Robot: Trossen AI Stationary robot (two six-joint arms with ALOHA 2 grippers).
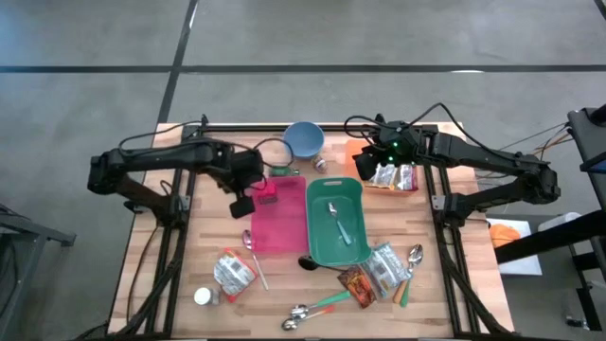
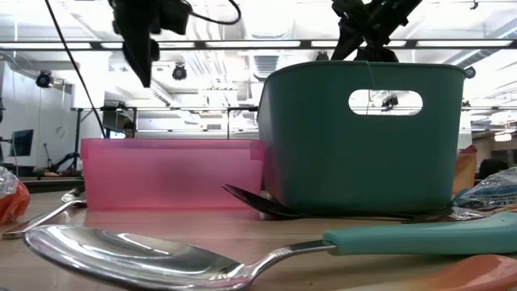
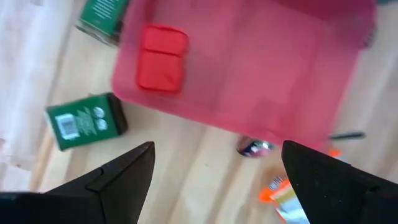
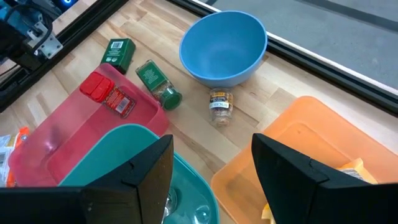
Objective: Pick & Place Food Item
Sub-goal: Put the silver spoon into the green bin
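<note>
the pink bin (image 1: pixel 279 216) lies mid-tabletop (image 1: pixel 208 237). the left gripper (image 1: pixel 244 203) hangs raised off its left edge, jaws spread and empty. the right gripper (image 1: pixel 377 154), off its far right, jaws part-spread, empty. a red food packet (image 3: pixel 161 58) lies inside its far corner.

We reach both arms in from the table's two sides. Our left gripper (image 1: pixel 242 206) hangs raised with its fingers (image 3: pixel 118 180) spread wide and empty. Our right gripper (image 1: pixel 377 169) hovers with its fingers (image 4: pixel 134 180) parted, holding nothing.
</note>
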